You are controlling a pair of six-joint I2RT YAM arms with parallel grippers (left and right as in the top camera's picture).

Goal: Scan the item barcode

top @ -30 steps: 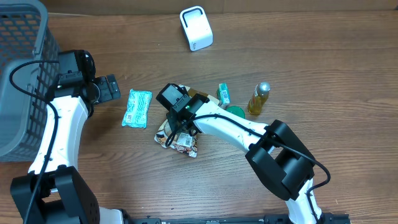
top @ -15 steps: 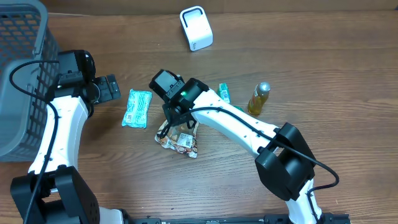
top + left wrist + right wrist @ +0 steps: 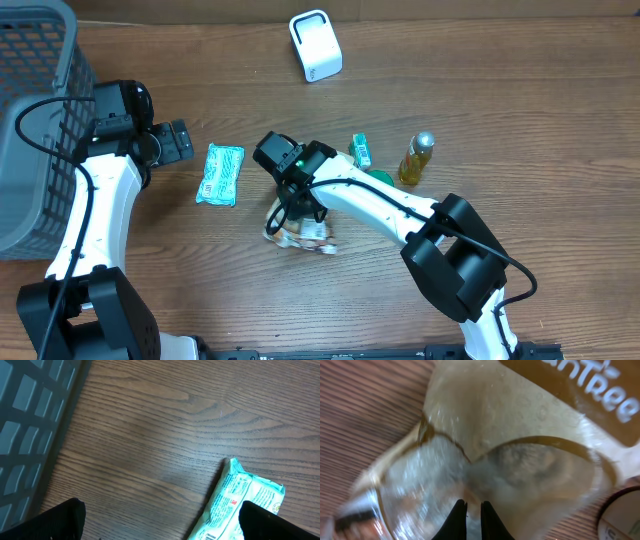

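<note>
The snack pouch (image 3: 303,234) hung crumpled directly beneath the right gripper (image 3: 291,211), the film near its middle pinched between the two closed fingertips. From the right wrist it showed as a glossy, wrinkled film pouch, clear and silvery near the grip and brown farther out, with white lettering ending in "nTree" on the brown band. From overhead it looked blurred and tilted, with a white label patch on its lower side; whether it touched the table could not be told. The scanner (image 3: 315,45), a small white rounded box, stood well apart from the gripper, far beyond it.
</note>
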